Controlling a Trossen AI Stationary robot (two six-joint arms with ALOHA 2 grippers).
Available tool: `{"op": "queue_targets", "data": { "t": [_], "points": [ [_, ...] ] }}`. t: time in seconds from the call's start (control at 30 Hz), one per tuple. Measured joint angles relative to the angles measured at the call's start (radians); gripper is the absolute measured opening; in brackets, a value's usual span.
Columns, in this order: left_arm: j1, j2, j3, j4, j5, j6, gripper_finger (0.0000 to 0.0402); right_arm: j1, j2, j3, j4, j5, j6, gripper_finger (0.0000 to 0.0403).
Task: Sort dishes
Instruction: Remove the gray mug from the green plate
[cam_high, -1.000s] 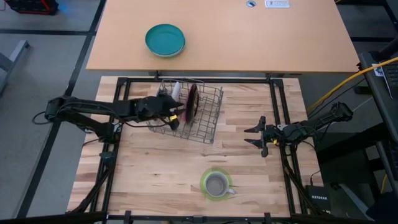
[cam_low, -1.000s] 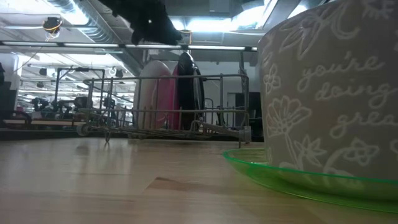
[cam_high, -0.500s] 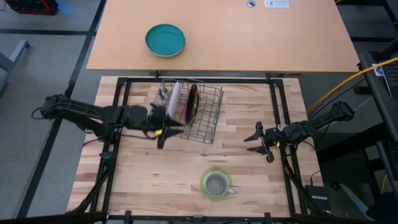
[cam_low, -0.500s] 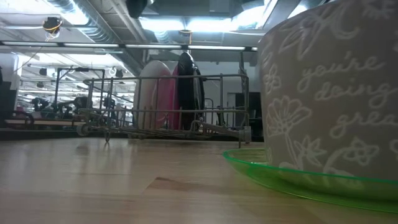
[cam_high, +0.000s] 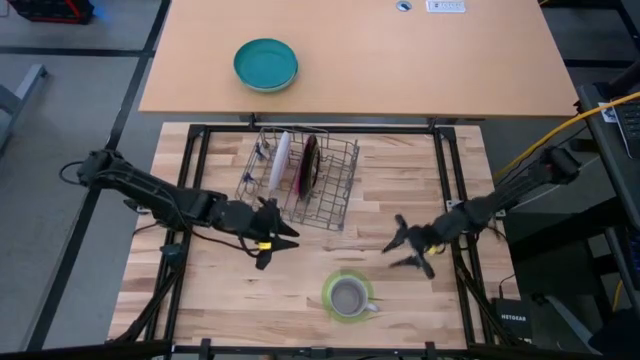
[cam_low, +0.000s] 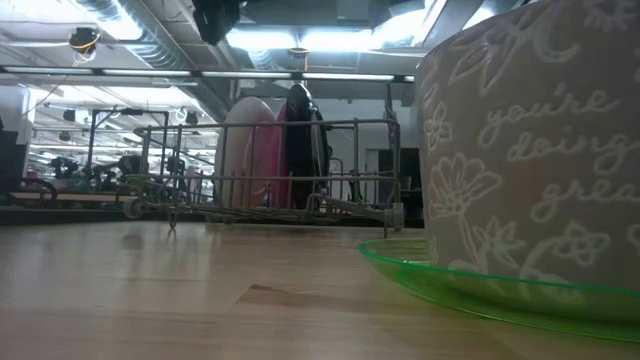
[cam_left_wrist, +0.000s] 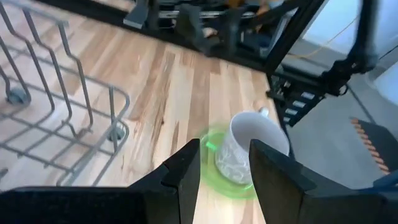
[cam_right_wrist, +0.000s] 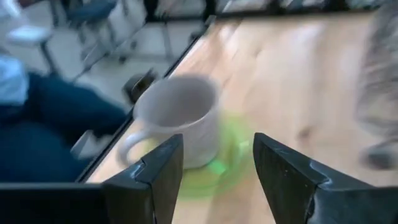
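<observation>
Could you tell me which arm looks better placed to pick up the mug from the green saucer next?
Probably the right. The right tool is open beside the mug on its saucer, handle facing its side. The left tool, also open, sits beside the rack.

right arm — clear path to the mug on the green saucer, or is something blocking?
Probably yes. The right end effector is open and hangs just beside the grey mug on its green saucer, with only bare table between. The left end effector and rack stand clear.
</observation>
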Motion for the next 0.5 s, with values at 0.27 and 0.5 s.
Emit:
{"op": "queue_targets", "data": {
  "t": [0.27,0.5],
  "points": [
    [0.000,0.051,0.000,-0.002,0.000,0.013,0.0127,0.177,0.378,0.252,-0.059,0.013,0.115,0.0198],
    [-0.002,0.051,0.000,0.000,0.000,0.040,0.0127,0.267,0.580,0.465,-0.273,0.131,0.267,0.0198]
  ]
}}
